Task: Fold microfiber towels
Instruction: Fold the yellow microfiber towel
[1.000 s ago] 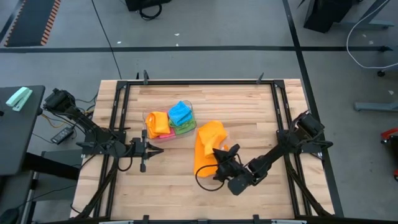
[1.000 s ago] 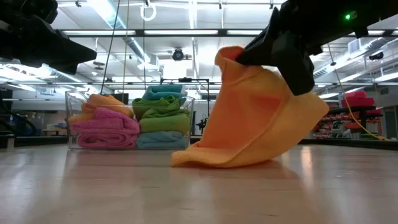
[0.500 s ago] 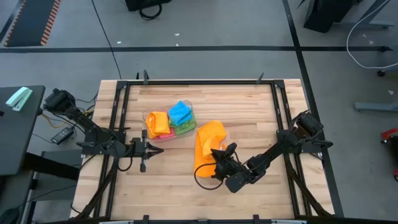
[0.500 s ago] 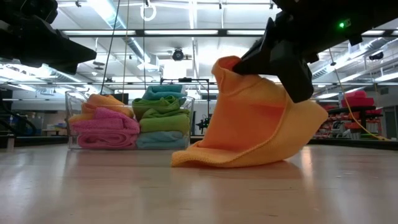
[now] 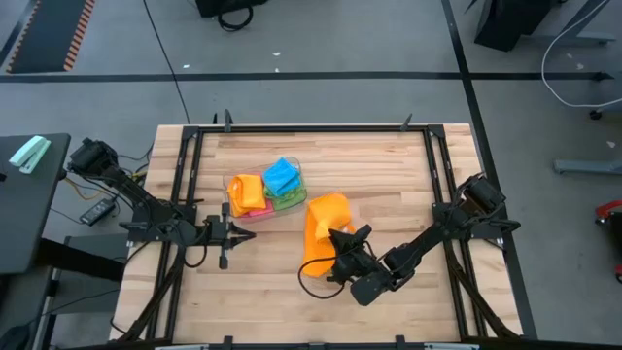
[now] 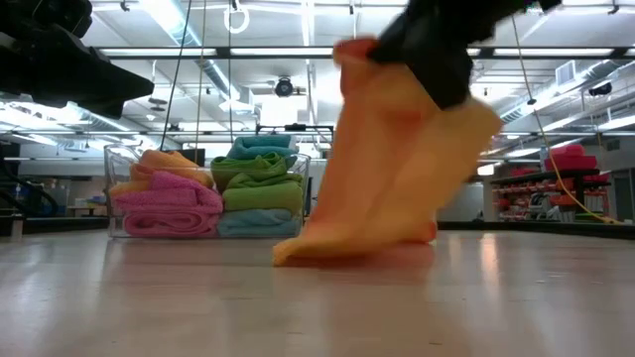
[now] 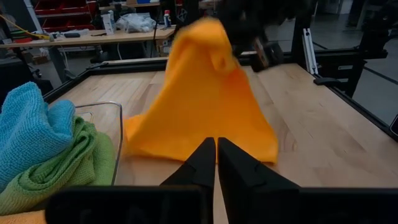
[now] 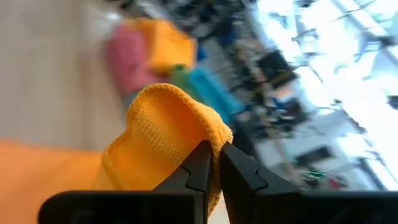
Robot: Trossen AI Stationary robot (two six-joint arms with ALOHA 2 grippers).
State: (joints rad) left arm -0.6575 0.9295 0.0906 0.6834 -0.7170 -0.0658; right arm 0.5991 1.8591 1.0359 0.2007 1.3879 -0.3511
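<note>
High view: my right tool (image 5: 340,251) pinches the orange towel (image 5: 321,222) above the surface (image 5: 389,175), beside the tub (image 5: 233,185) of towels.
Low view risk: only one edge is gripped; a fast swing could slip it or bunch the fold.
Left wrist view: my left tool (image 7: 216,144) waits, pressed together.
Right wrist view hidden: the towel's far corners.
</note>
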